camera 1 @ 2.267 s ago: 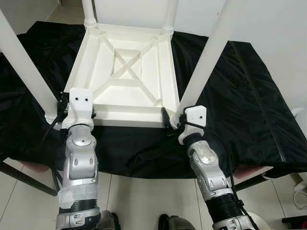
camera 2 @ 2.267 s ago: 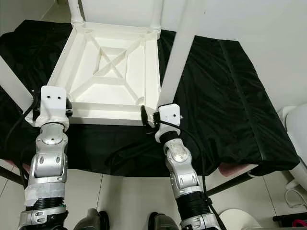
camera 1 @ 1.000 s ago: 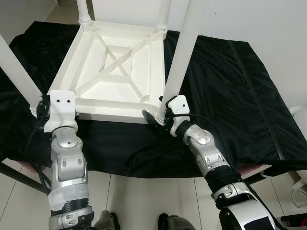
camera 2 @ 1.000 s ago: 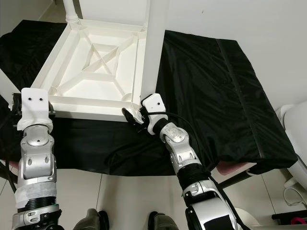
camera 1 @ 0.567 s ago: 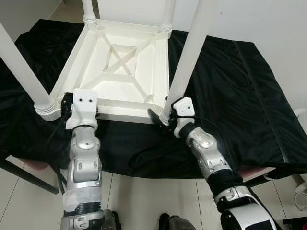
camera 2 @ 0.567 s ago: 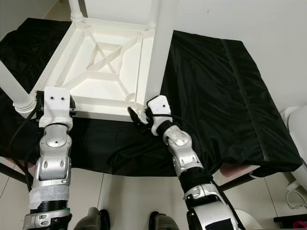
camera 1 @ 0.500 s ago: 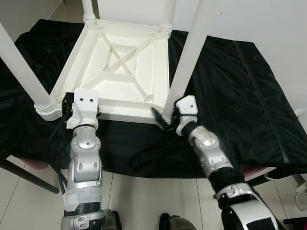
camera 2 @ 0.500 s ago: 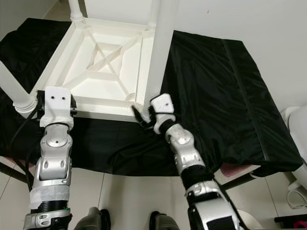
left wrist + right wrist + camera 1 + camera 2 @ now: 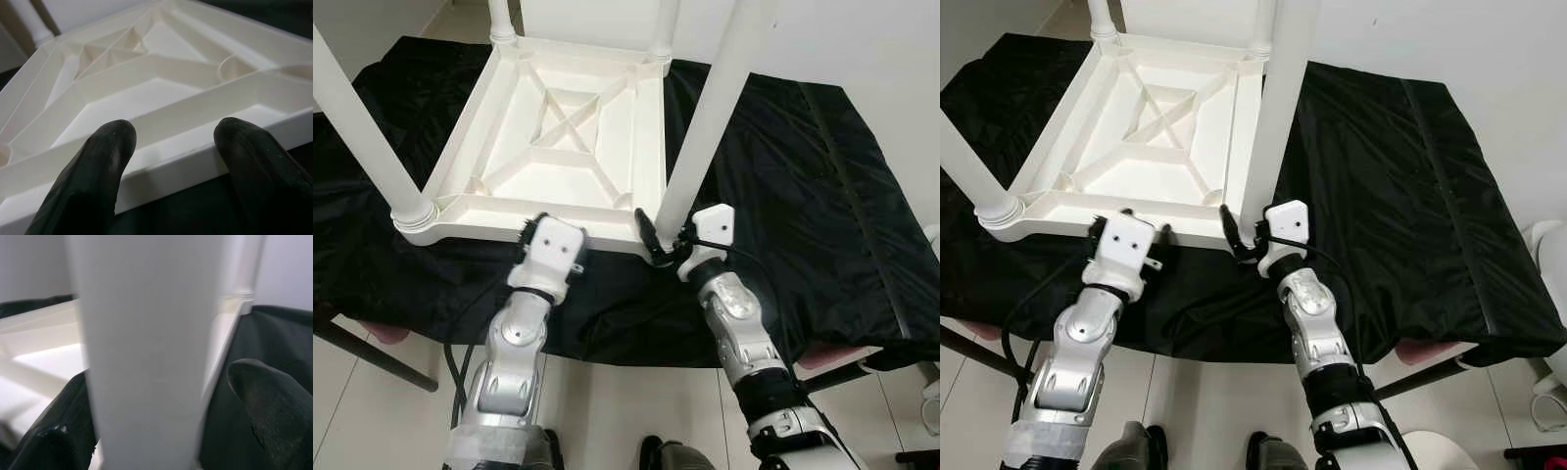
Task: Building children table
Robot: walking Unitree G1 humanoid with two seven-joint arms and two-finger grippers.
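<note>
A small white plastic children's table (image 9: pixel 570 147) lies upside down on a crinkled, faintly glossy black cloth (image 9: pixel 793 186) draped over a work surface, its moulded underside showing a raised rim and diagonal ribs crossing in an X. Smooth round white legs stand up from its corners; the near right leg (image 9: pixel 705 127) rises tall and plain. The right gripper (image 9: pixel 664 245) sits at that leg's base, its black fingers (image 9: pixel 266 406) spread either side of the leg, though whether they press on it cannot be told. The left gripper (image 9: pixel 171 142) is at the table's near edge, fingers parted, tips against the rim. Pale glossy floor tiles (image 9: pixel 607 411) show below, and a white wall (image 9: pixel 1449 39) behind.
</note>
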